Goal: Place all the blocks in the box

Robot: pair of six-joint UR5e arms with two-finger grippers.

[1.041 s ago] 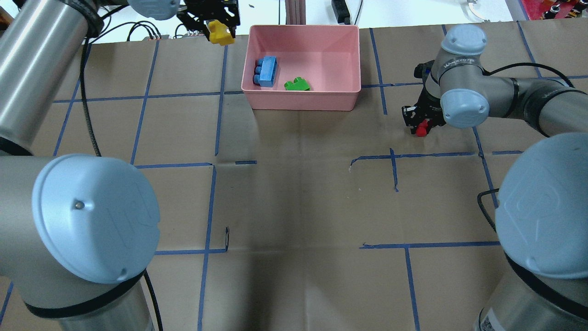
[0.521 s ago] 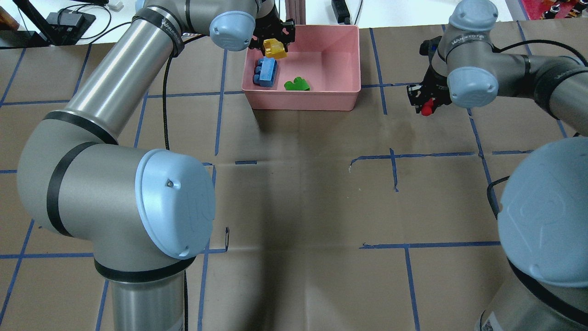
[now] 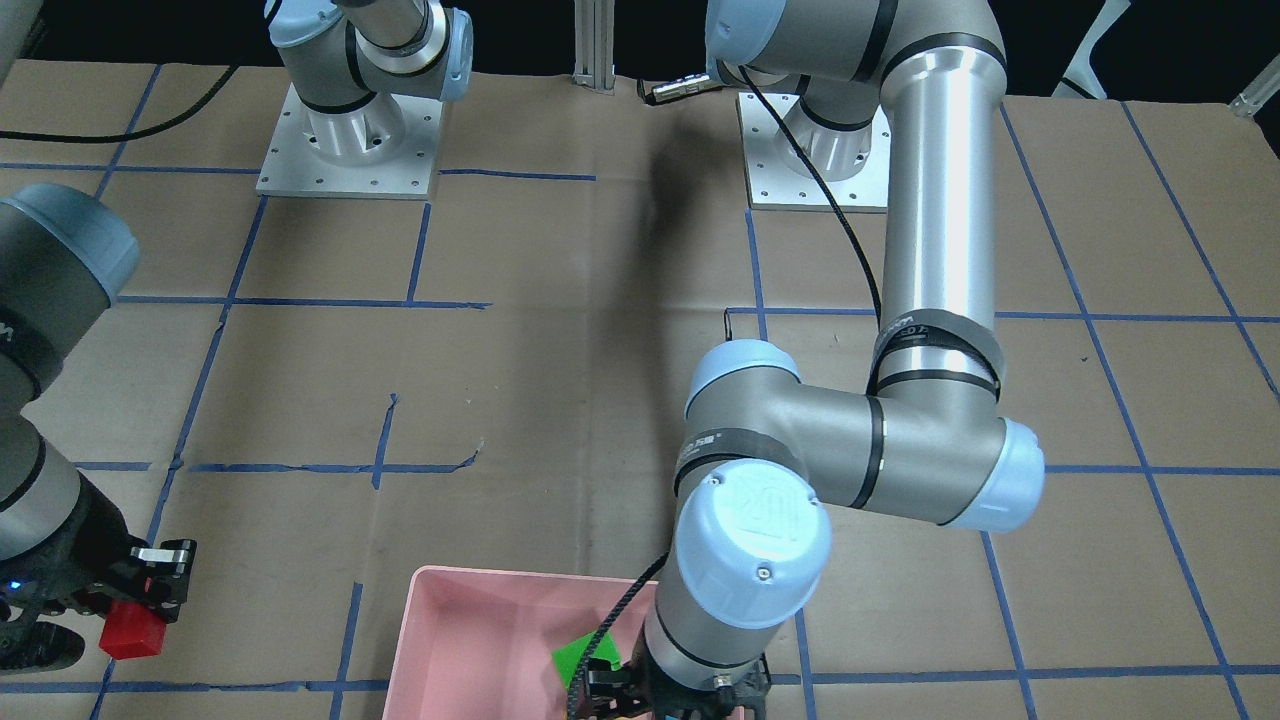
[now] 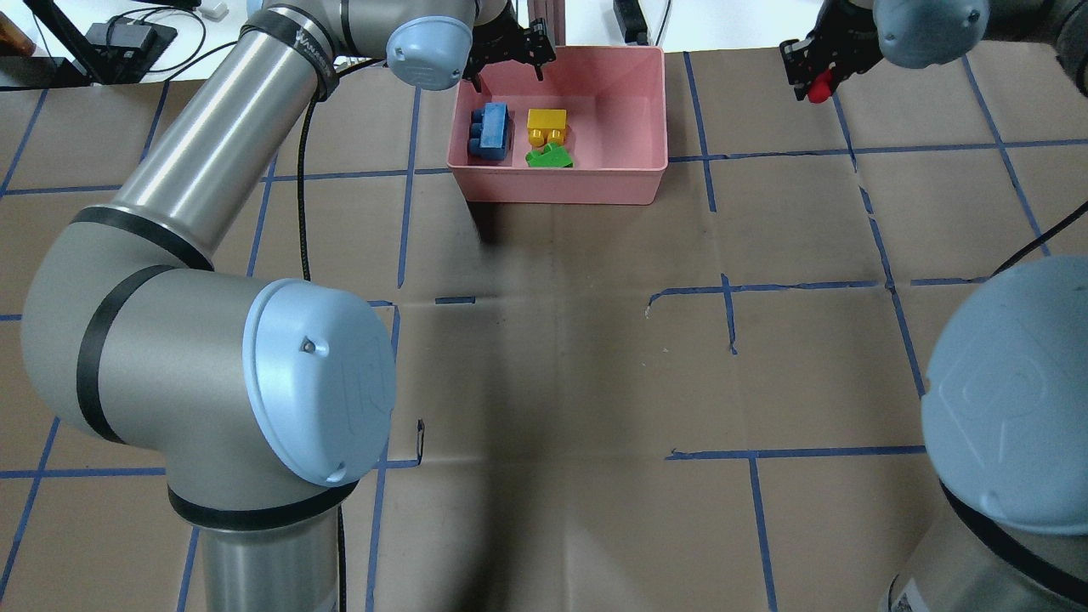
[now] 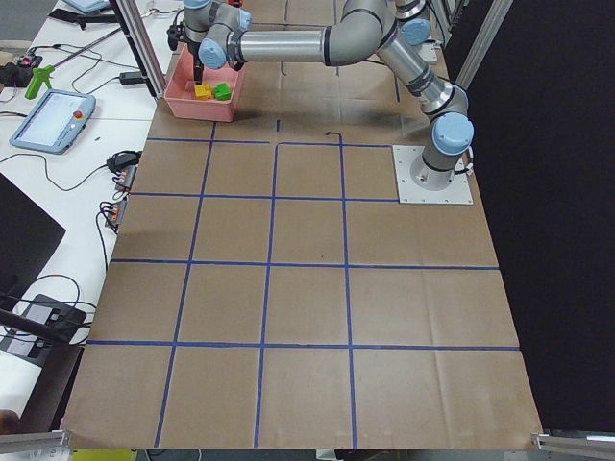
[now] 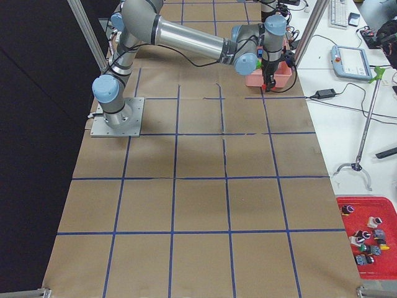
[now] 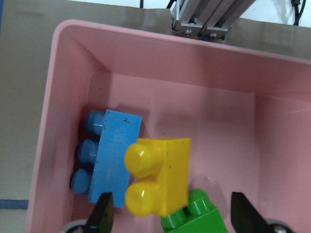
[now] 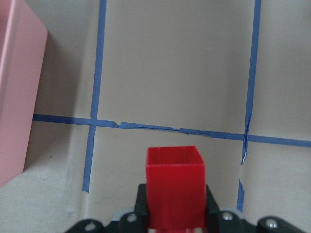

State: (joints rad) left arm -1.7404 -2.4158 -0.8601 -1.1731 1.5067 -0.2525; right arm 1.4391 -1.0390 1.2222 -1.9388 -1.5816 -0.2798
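The pink box (image 4: 561, 183) stands at the table's far middle. In it lie the light blue block (image 4: 491, 133), the yellow block (image 4: 546, 126) and the green block (image 4: 549, 156), the yellow one touching the green. My left gripper (image 4: 508, 66) is open and empty above the box's far left part; in its wrist view the fingertips (image 7: 102, 216) flank the yellow block (image 7: 160, 177), beside the blue block (image 7: 114, 158) and the green block (image 7: 194, 218). My right gripper (image 4: 816, 81) is shut on the red block (image 4: 820, 87), held above the table right of the box. The red block also shows in the right wrist view (image 8: 174, 187).
An aluminium post (image 4: 544, 21) stands right behind the box. The brown table cover carries blue tape lines (image 4: 731, 314). The box's wall shows at the left edge of the right wrist view (image 8: 14, 97). Cables and devices lie past the table's far edge.
My left gripper came over the box, opened and let go of the yellow block, which now lies in the box. My right gripper moved away toward the far edge with the red block.
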